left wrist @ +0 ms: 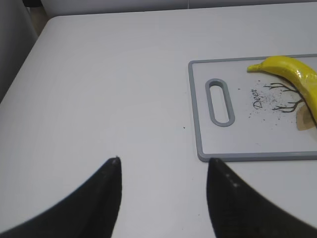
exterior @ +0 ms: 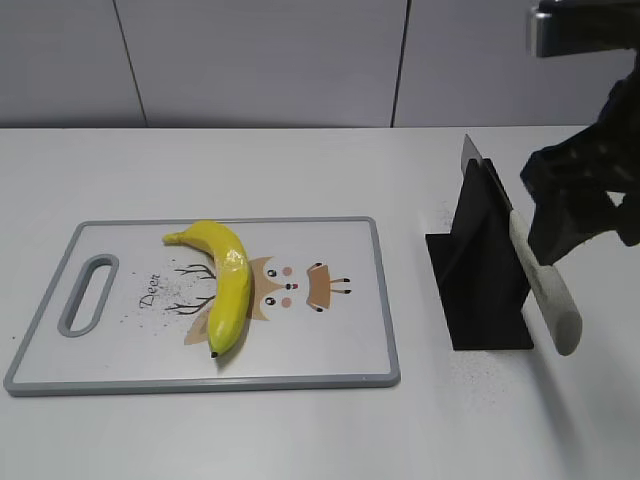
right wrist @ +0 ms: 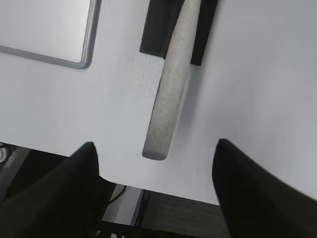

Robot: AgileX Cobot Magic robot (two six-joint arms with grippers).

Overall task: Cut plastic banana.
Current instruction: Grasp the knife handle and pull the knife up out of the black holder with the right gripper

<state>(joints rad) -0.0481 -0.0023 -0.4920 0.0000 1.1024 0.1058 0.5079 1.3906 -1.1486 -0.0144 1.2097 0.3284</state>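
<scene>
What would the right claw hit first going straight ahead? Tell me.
Most likely the knife handle: it lies centred between the open right claw fingers, sticking out of the black stand. Depth is unclear.

Deer-printed cutting board [exterior: 340, 350], knife [exterior: 540, 285] in black stand [exterior: 480, 290].

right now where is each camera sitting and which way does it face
Exterior: in front of the table, slanting down at the board, banana, knife in its stand; right arm shows.
Left wrist: looks past the open left tool at board and banana.
Right wrist: looks down past the open right tool at the knife handle.
All three share the board.
</scene>
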